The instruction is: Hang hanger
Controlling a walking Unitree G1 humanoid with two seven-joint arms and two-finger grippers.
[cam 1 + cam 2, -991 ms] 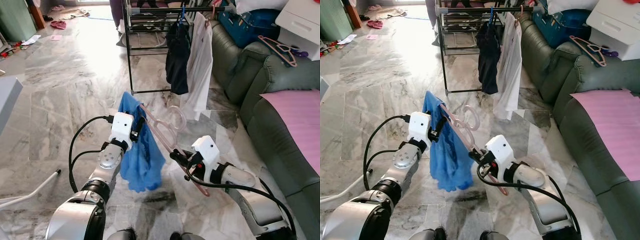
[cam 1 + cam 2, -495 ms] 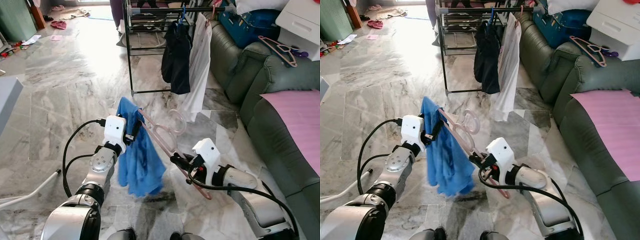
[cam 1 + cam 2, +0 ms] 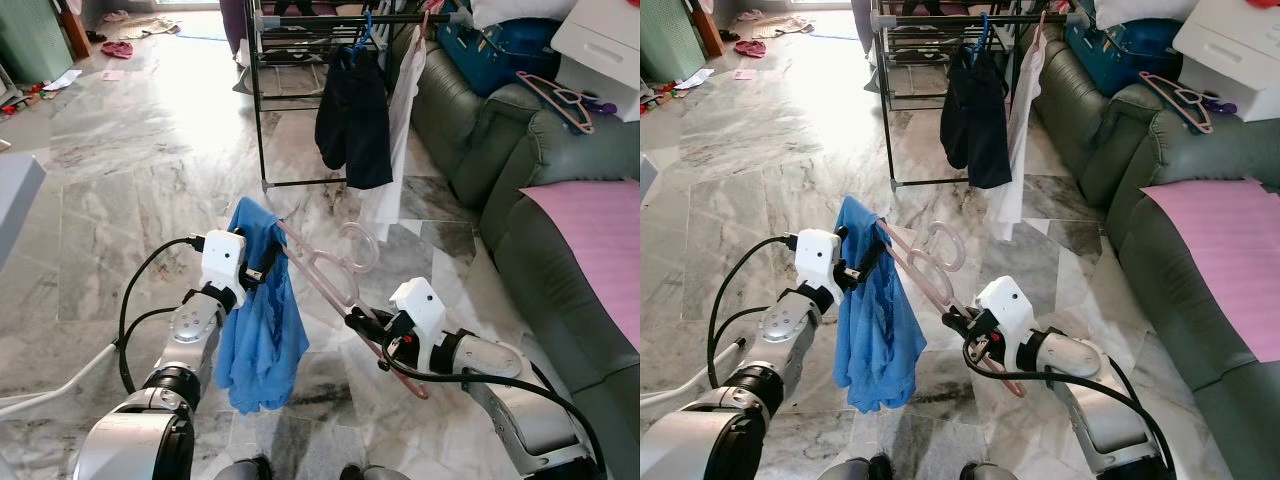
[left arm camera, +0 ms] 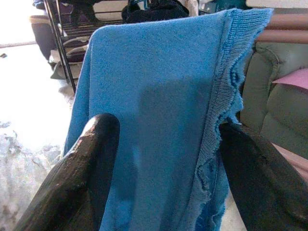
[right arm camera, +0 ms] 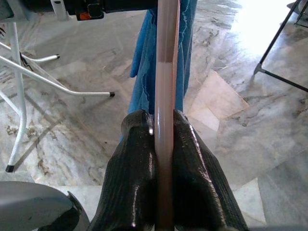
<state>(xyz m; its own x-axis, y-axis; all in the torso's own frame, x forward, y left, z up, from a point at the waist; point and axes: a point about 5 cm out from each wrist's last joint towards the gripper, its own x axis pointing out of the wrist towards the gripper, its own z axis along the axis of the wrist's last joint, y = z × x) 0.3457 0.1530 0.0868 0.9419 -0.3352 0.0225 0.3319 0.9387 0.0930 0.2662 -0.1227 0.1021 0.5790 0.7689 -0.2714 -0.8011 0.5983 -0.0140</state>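
Both arms are silver-grey metal with round, ribbed joints, and each wrist carries a white boxy housing with rounded corners. The left end effector [image 3: 262,268] has a thick black cable looping out from its white housing toward 8 o'clock and back to the forearm. The right end effector [image 3: 358,324] has a black cable curling under its wrist, a small red detail beside its housing, and glossy black fingers [image 5: 137,192].
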